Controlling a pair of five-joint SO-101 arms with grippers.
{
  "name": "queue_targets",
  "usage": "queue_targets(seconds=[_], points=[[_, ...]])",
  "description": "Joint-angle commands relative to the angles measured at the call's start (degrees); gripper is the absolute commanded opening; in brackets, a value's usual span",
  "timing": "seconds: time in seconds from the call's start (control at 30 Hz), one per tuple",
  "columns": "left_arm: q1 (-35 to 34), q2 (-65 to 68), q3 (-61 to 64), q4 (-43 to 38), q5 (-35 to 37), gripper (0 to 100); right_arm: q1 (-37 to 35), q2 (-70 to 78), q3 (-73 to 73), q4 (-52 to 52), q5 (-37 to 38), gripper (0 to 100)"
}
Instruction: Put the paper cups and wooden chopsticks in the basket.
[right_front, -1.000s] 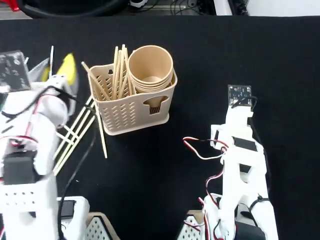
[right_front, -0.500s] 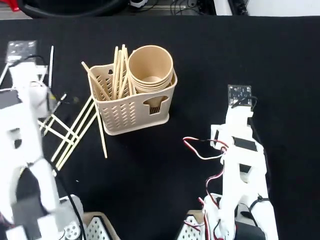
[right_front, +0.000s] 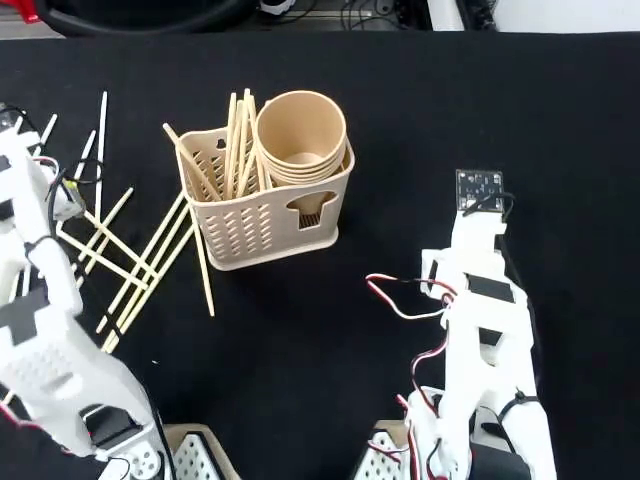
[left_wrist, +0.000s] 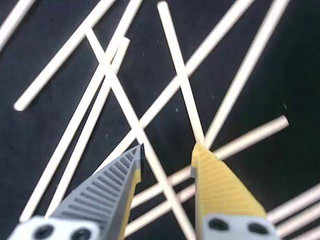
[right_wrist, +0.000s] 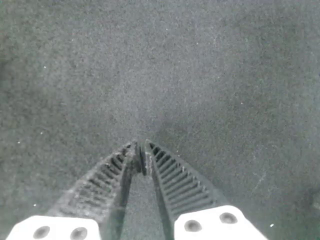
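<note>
Left end effector (left_wrist: 168, 149), narrowly parted and empty, is poised over loose wooden chopsticks (right_front: 150, 258) on the desk (right_front: 400, 120) beside the basket (right_front: 265, 225), one stick's long axis crossing its gap obliquely, while the right end effector (right_wrist: 141, 150) is closed, well apart.

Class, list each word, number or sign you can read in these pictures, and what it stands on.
No text can be read.
The basket has only a cut-out shape, no lettering.
The circuit board on the right arm: any marks are too small to read.
</note>
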Motion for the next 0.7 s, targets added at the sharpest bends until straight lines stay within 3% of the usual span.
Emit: queue_targets(seconds=[0.0,0.67], points=[[-0.7,7.3,-9.2,-0.3,5.2,17,-0.4,-0.1,-0.2,-0.5,0.6,2.1],[-0.4,14.3,-12.4,0.1,7.0,16,-0.4,-0.1,-0.2,-0.5,0.6,2.1]])
